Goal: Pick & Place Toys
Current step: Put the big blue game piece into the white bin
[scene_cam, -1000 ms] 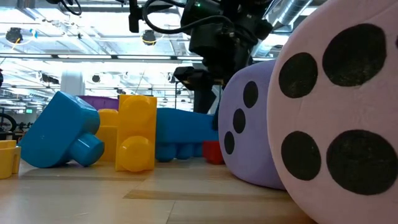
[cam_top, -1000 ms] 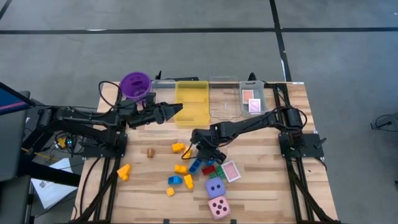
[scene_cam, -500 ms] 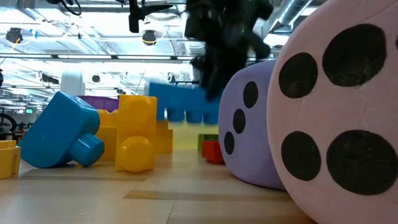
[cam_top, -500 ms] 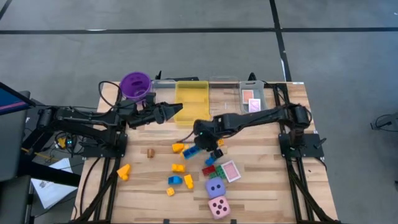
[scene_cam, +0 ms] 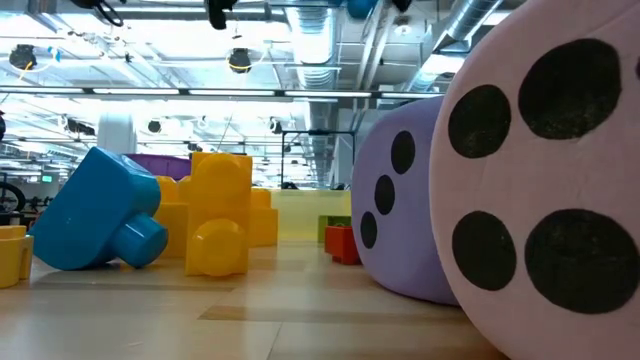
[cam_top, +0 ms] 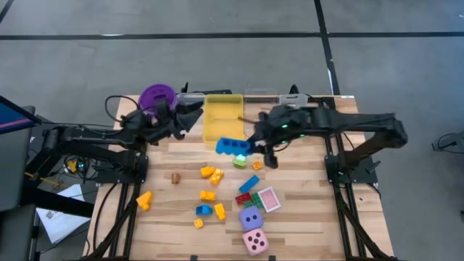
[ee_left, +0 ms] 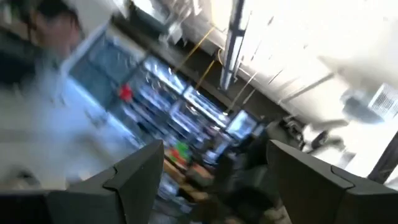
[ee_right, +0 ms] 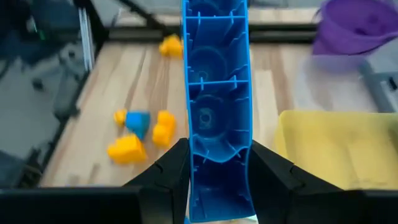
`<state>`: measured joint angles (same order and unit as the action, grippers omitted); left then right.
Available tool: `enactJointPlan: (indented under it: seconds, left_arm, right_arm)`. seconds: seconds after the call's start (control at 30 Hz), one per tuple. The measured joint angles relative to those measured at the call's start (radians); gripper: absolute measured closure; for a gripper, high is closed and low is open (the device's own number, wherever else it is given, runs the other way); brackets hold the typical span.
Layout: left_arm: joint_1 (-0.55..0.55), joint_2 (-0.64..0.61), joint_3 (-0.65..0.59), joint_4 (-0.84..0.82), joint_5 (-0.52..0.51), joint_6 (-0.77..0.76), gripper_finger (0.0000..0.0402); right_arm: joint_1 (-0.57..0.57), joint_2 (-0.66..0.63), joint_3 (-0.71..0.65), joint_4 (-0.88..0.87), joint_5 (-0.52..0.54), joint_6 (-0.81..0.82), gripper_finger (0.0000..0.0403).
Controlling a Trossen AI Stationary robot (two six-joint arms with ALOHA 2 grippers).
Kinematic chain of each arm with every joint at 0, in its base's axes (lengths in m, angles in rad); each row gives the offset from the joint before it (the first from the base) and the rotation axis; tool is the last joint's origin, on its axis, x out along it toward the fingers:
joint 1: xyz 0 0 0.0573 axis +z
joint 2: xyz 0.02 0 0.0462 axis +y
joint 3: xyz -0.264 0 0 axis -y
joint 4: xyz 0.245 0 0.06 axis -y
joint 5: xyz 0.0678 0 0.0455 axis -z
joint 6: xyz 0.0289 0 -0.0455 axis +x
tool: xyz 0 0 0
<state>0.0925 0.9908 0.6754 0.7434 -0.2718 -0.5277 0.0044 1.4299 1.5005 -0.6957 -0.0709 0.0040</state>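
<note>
Top-down count: 2 dice, 1 card, about 12 bricks, 1 cup, 4 trays showing.
Dice: purple die and pink die, both at the table's 6 o'clock. One playing card, at 1 o'clock from the purple die. Blue bricks x3: long blue brick, mid blue brick, small blue brick. Yellow and orange bricks: roughly 6, spread from centre to 8 o'clock. Red brick x1. Green bricks x2. Purple cup x1 at 11 o'clock. Yellow tray x1 at 12 o'clock. Clear trays x3, one at its 9 o'clock and two at its 3 o'clock, partly hidden.
</note>
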Motion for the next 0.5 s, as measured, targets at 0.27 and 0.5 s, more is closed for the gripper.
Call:
enactJointPlan:
  seconds: [0.27,0.5]
  left_arm:
    - [0.0,-0.057,0.018,-0.046,0.009,0.316,0.0124]
    - [-0.002,-0.077,0.017,-0.215,0.101,0.315,0.0124]
  right_arm:
    - [-0.001,-0.071,0.0,0.038,0.126,0.229,0.0273]
    - [-0.008,0.044,0.0,0.312,0.149,0.298,0.028]
